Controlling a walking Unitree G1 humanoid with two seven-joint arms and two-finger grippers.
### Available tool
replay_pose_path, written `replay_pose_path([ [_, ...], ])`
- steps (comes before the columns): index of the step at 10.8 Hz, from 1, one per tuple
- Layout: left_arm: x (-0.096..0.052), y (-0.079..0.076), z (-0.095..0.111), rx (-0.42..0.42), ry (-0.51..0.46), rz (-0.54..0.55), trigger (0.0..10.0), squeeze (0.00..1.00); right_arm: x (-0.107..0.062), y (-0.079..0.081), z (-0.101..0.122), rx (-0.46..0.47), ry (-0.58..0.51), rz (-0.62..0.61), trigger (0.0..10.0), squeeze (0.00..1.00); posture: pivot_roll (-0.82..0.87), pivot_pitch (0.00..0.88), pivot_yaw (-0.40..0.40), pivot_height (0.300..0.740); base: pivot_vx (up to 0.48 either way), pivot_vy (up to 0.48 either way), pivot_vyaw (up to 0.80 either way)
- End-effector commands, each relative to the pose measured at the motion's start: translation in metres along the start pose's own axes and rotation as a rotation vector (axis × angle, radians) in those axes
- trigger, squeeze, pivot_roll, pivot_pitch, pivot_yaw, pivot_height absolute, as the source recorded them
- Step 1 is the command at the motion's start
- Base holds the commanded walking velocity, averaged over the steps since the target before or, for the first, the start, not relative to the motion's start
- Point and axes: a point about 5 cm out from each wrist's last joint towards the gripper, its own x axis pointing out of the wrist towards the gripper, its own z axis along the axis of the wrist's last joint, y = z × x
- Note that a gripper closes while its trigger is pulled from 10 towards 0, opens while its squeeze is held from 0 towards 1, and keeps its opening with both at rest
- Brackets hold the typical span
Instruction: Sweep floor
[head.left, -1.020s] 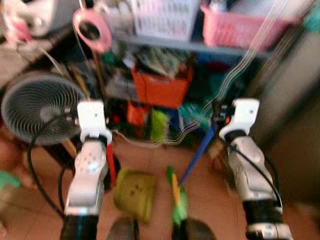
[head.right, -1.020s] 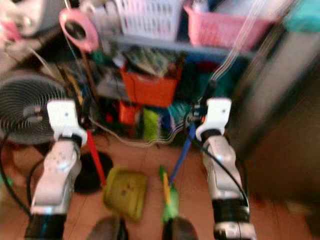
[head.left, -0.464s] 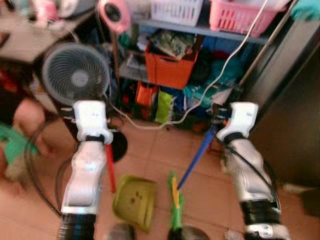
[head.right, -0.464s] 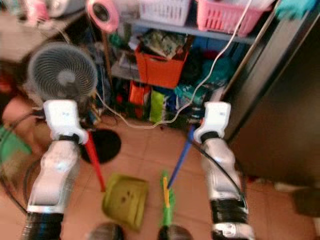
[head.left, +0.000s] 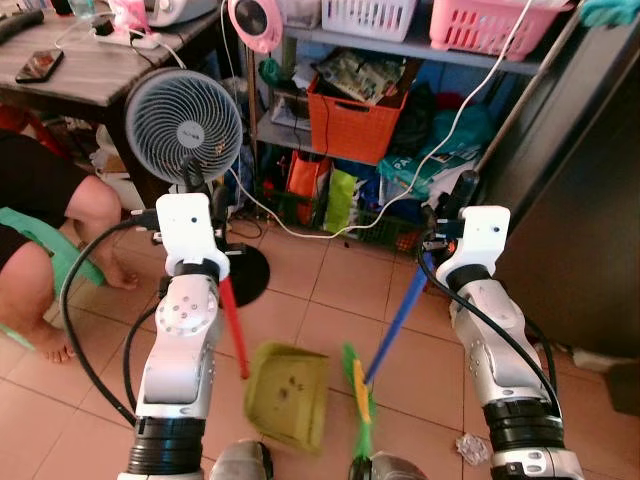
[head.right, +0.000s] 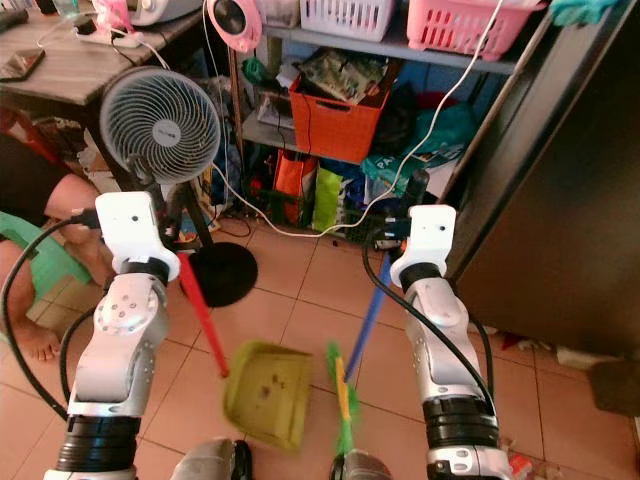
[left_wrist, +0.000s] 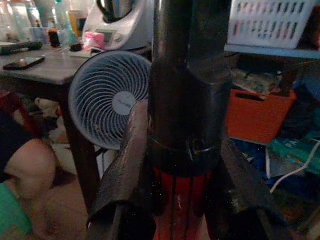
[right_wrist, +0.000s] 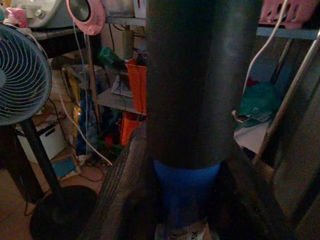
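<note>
Dustpan (head.left: 287, 392) on floor tiles (head.left: 310, 300), red handle clamped in left tool (left_wrist: 172, 200). Right tool (right_wrist: 182, 195) clamped on blue broom (head.left: 398, 318) handle, green bristles down just beside dustpan. Fan (head.left: 184, 112) behind.

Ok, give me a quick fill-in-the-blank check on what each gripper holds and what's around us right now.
1. The left gripper is shut on the dustpan handle, whose colour is ____.
2. The right gripper grips the broom by its ____ handle.
3. The standing fan is on the robot's ____ side.
4. The crate on the shelf is ____.

Missing words: red; blue; left; orange
</note>
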Motion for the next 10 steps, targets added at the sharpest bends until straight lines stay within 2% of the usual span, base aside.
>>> replay_pose_path([
  [1,0.003,-0.003,0.019,0.012,-0.086,-0.017,10.0,0.0,0.001,-0.003,0.003,-0.027,-0.011,-0.001,10.0,0.0,0.06,0.08,-0.032,0.74,0.0,0.0,0.0],
  [2,0.003,-0.003,0.017,0.04,-0.083,-0.021,10.0,0.0,0.0,-0.006,-0.002,-0.01,0.011,-0.029,10.0,0.0,0.07,0.076,-0.041,0.74,0.0,0.0,0.0],
  [4,0.004,-0.003,0.015,0.038,-0.071,-0.026,10.0,0.0,0.003,-0.002,-0.003,-0.014,0.011,-0.02,10.0,0.0,0.07,0.067,-0.036,0.74,0.0,0.0,0.0],
  [7,0.007,-0.011,0.017,0.051,-0.083,-0.055,10.0,0.0,0.008,0.002,0.0,-0.029,-0.005,-0.001,10.0,0.0,0.06,0.049,-0.039,0.74,0.0,0.0,0.0],
  [8,0.011,-0.021,0.03,0.069,-0.139,-0.099,10.0,0.0,0.013,0.008,0.006,-0.051,-0.029,0.03,10.0,0.0,0.06,0.05,-0.035,0.74,0.0,0.0,0.0],
  [10,0.01,-0.024,0.025,0.07,-0.121,-0.113,10.0,0.0,0.016,0.006,0.004,-0.033,-0.03,0.002,10.0,0.0,0.06,0.053,-0.017,0.74,0.0,0.0,0.0],
])
